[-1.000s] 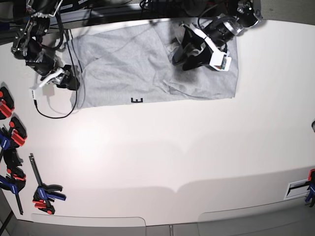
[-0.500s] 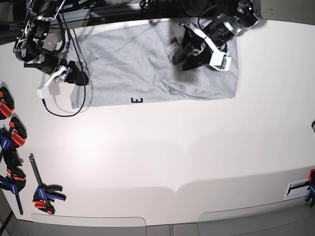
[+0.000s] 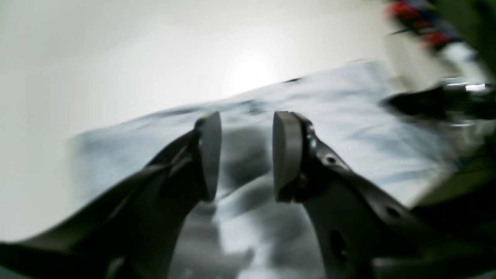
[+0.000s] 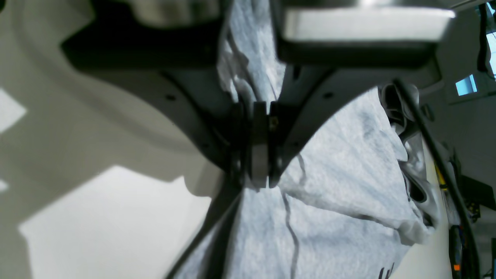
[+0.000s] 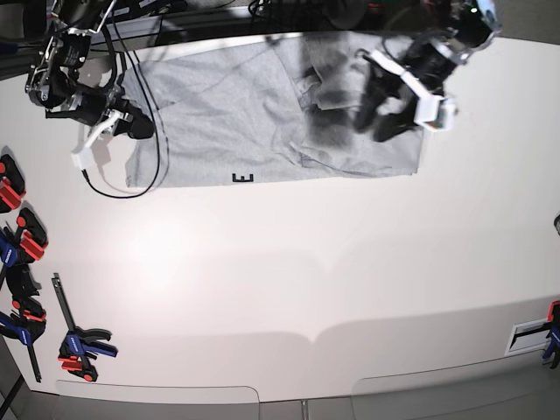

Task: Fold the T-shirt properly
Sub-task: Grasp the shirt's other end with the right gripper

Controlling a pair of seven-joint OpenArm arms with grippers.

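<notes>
The light grey T-shirt (image 5: 227,114) lies spread along the far side of the white table, with a black letter (image 5: 243,178) at its near hem. My right gripper (image 5: 138,129) is at the shirt's left edge. In the right wrist view that gripper (image 4: 259,170) is shut, with a fold of the T-shirt (image 4: 348,155) pinched between its pads. My left gripper (image 5: 381,122) hovers over the shirt's right part, blurred by motion. Seen from the left wrist, the left gripper (image 3: 246,155) is open, with only the T-shirt (image 3: 348,128) lying below the gap.
Red, blue and black clamps (image 5: 22,236) line the table's left edge, and another clamp (image 5: 83,343) lies near the front left. A black cable (image 5: 131,188) loops from the right arm onto the table (image 5: 306,280). A small fixture (image 5: 549,328) sits at the right edge.
My right gripper has moved right onto the shirt's left edge and shut on the cloth. My left arm has swung right, from the shirt's middle toward its right edge, still open.
</notes>
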